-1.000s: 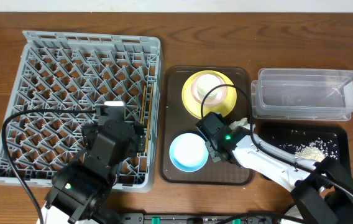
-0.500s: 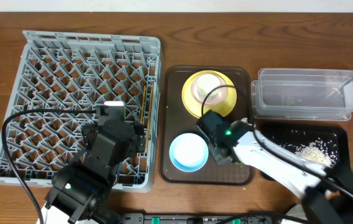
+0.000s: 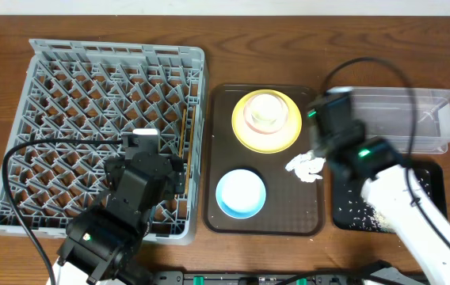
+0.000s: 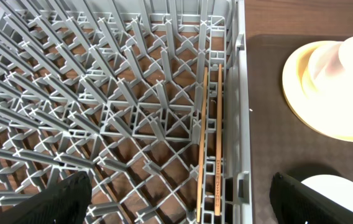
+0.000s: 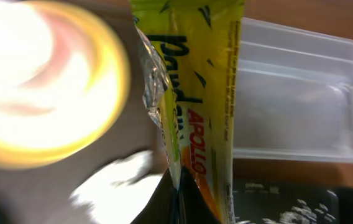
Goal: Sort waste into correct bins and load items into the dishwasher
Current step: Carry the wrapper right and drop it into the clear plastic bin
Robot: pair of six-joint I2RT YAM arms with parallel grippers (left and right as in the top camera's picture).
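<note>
My right gripper [image 5: 179, 193] is shut on the yellow-green stick wrapper [image 5: 195, 93] and holds it up over the gap between the brown tray and the clear tub [image 5: 288, 99]. In the overhead view it [image 3: 326, 134] is at the clear tub's [image 3: 391, 119] left end. The crumpled napkin [image 3: 304, 165] lies on the brown tray [image 3: 229, 158]. White crumbs lie in the black tray [image 3: 383, 198]. The cream bowl [image 3: 265, 111] sits on the yellow plate [image 3: 288, 134]. The blue bowl [image 3: 241, 192] stands in front. My left gripper [image 4: 176, 202] is open and empty over the grey rack [image 3: 90, 79], where two chopsticks [image 4: 209, 143] lie.
The rack fills the table's left half, with a black cable [image 3: 19, 158] looping over its front. The brown tray sits between the rack and the two bins. Bare wood table [image 3: 272, 47] runs along the back.
My right gripper rose from the brown tray beside the blue bowl and swung back-right to the clear tub's left end, carrying the wrapper. The napkin is now uncovered. The left arm has not moved.
</note>
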